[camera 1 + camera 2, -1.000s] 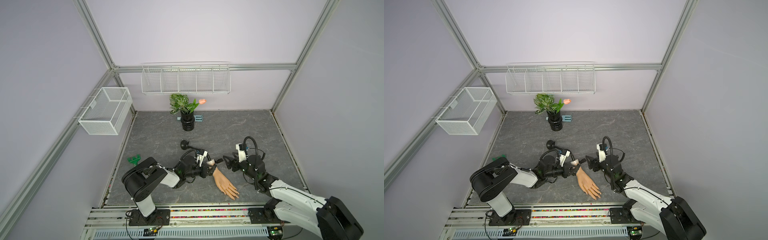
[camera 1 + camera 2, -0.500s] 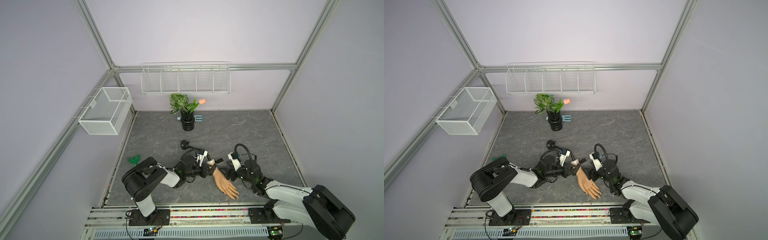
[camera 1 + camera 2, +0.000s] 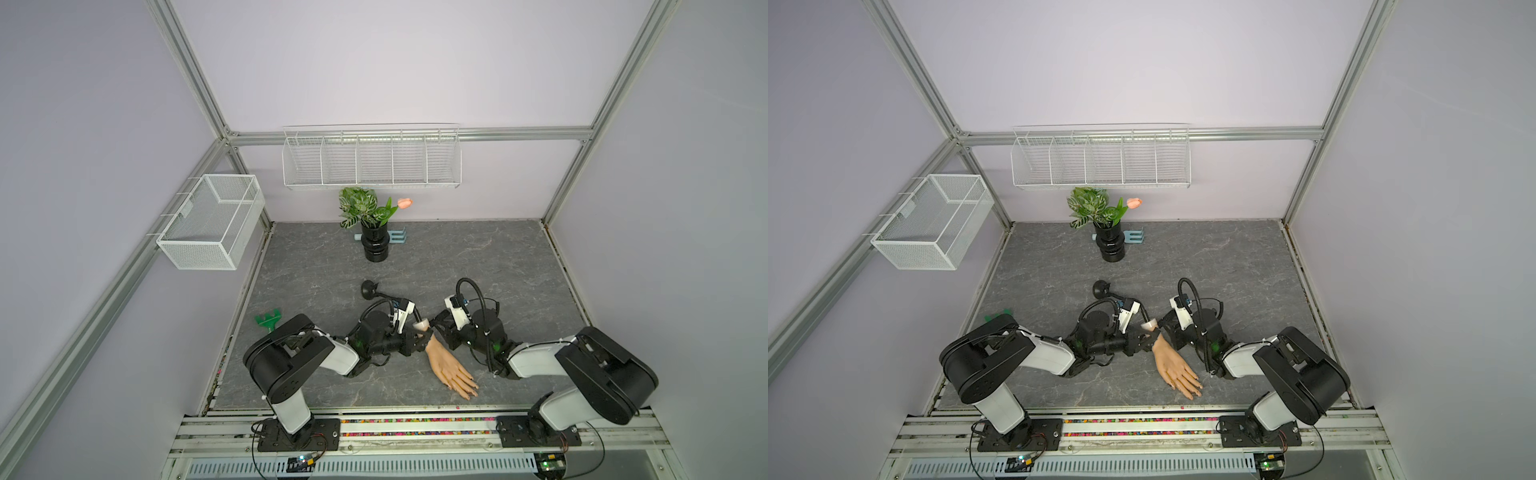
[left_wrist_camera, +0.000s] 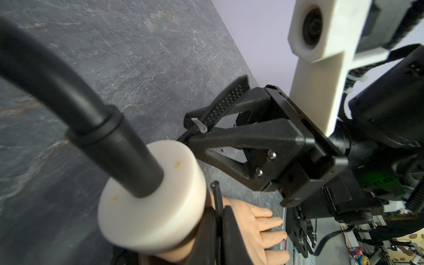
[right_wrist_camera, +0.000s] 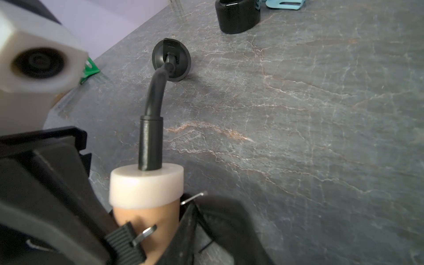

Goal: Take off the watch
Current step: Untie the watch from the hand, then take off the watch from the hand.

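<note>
The watch (image 4: 218,199) was not off yet. It was found on the wrist of the hand (image 3: 446,363), just under the white cap (image 5: 146,185) where the black stalk (image 5: 151,142) was stuck in. The hand was pointed toward the front edge of the grey surface (image 3: 478,257). In both top views the watch was mostly hidden, because both sets of fingers were pushed in at the wrist, one from each side.

The left fingers (image 4: 234,238) were shut tight, and a thin black bit of strap was pinched between them. The right fingers (image 4: 241,137) were pulled in close on the strap at the other side of the wrist. A small grey metal bit (image 4: 200,125) of the buckle was seen sticking out by their tips. So the watch looked to be held from both sides.

What was done: the strap was reached and grabbed. What was left, as a guess: the strap had to be pulled out of the buckle, opened up, and then lifted away from the wrist. Whether the buckle was already undone could not be told, since that spot was covered and blurry.
</note>
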Controlling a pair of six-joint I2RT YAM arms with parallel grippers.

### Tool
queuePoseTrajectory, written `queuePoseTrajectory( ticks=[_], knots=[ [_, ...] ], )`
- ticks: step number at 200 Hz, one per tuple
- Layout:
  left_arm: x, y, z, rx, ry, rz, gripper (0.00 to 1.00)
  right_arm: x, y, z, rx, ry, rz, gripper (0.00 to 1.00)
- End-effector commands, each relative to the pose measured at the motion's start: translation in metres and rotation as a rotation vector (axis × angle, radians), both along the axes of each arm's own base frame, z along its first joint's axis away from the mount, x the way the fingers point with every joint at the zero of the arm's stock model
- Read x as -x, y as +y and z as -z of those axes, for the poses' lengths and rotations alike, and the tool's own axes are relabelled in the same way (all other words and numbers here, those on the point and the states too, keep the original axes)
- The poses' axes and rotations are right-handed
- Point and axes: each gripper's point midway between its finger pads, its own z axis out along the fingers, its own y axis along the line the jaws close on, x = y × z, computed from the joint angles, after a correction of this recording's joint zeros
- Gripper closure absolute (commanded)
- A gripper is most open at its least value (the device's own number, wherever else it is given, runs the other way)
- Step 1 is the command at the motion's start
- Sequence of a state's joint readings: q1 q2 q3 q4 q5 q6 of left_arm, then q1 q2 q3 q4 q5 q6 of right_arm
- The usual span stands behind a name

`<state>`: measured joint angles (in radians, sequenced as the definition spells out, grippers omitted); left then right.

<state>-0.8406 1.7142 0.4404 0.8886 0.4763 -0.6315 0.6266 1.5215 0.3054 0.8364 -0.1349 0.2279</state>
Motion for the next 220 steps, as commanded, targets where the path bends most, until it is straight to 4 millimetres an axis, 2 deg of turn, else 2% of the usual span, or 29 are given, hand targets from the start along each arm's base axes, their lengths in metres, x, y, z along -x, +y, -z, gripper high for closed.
queuePoseTrajectory(
  ticks=[1, 44, 71, 91, 112, 126, 143, 161, 169, 180, 220],
  knots=[
    [0.028, 0.042, 0.078, -0.257, 0.210, -0.031, 1.00, -0.009, 0.000, -0.002, -0.007, -0.016, 0.034, 0.84],
    [0.030, 0.056, 0.074, -0.279, 0.189, -0.073, 1.00, -0.024, -0.020, -0.005, -0.014, -0.031, 0.187, 0.92],
    [0.028, 0.062, 0.069, -0.317, 0.155, -0.086, 1.00, -0.022, -0.009, -0.010, -0.037, -0.023, 0.131, 0.92],
    [0.025, 0.063, 0.061, -0.305, 0.142, -0.101, 1.00, -0.009, -0.005, -0.012, -0.074, -0.011, 0.079, 0.89],
    [0.025, 0.066, 0.056, -0.311, 0.132, -0.111, 1.00, 0.017, -0.006, -0.021, -0.119, -0.047, -0.010, 0.80],
    [0.027, 0.074, 0.061, -0.355, 0.147, -0.125, 1.00, 0.028, -0.010, -0.023, -0.108, -0.048, -0.031, 0.74],
    [0.027, 0.088, 0.068, -0.434, 0.172, -0.163, 1.00, 0.034, -0.008, -0.029, -0.081, -0.016, -0.061, 0.56],
    [0.025, 0.094, 0.065, -0.477, 0.180, -0.192, 1.00, 0.040, 0.004, -0.053, -0.130, -0.033, -0.138, 0.33],
    [0.024, 0.096, 0.063, -0.497, 0.187, -0.204, 1.00, 0.043, 0.009, -0.062, -0.155, -0.033, -0.162, 0.26],
    [0.024, 0.096, 0.057, -0.495, 0.180, -0.202, 1.00, 0.044, 0.014, -0.068, -0.164, -0.020, -0.187, 0.22],
    [0.022, 0.118, 0.055, -0.593, 0.192, -0.279, 1.00, 0.045, 0.024, -0.051, -0.085, 0.005, -0.217, 0.15]
  ],
)
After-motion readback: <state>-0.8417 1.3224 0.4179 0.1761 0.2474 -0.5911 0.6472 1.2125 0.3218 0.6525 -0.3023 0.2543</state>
